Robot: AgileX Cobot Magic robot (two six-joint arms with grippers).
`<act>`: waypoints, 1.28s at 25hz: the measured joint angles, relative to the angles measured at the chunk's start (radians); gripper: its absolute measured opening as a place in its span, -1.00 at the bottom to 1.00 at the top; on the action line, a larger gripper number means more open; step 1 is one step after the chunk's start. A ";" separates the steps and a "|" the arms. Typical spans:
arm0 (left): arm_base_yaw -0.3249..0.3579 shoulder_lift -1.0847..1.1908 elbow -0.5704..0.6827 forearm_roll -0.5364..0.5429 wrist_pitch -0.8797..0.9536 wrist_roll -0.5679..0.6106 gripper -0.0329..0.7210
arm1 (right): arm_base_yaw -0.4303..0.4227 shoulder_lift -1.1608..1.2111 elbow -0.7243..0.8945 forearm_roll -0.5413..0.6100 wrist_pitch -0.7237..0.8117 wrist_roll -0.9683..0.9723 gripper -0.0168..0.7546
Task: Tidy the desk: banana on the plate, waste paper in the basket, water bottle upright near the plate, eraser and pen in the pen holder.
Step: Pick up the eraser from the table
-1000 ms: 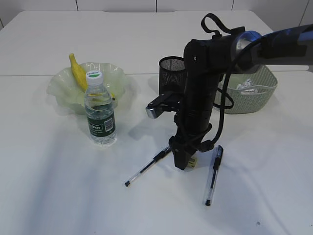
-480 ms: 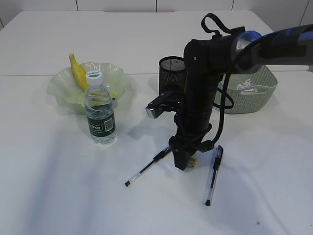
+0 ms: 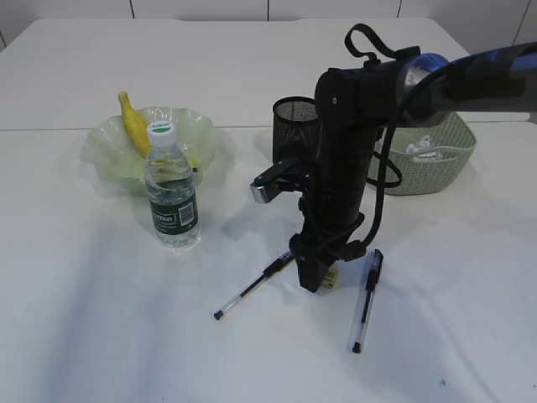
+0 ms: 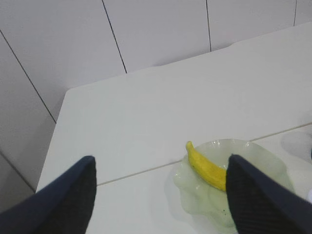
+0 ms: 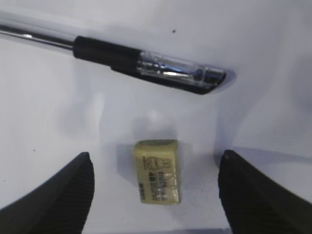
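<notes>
Nothing has shifted: the right gripper (image 5: pixel 155 195) still hovers, jaws apart, astride the eraser (image 5: pixel 158 170); pen (image 5: pixel 146 66) at 12 o'clock.

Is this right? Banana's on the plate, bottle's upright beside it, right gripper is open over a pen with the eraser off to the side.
One error: the open right gripper is over the eraser, not a pen; the pen lies beyond it, as the right wrist view shows. Banana, plate and bottle are as stated.
</notes>
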 joint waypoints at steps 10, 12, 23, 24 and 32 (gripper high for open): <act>0.000 0.000 0.000 0.000 0.000 0.000 0.65 | 0.000 0.000 0.000 -0.004 -0.034 0.024 0.56; 0.000 0.000 0.000 -0.002 0.000 0.000 0.65 | 0.000 0.000 0.000 -0.004 -0.036 0.025 0.56; 0.000 0.000 0.000 -0.002 0.000 0.000 0.65 | 0.000 0.013 -0.002 -0.005 -0.034 0.033 0.56; 0.000 0.000 0.000 -0.002 0.000 0.000 0.65 | 0.000 0.013 -0.002 -0.005 -0.030 0.033 0.56; 0.000 0.000 0.000 -0.002 0.000 0.000 0.65 | 0.000 0.013 -0.002 -0.046 -0.008 0.038 0.56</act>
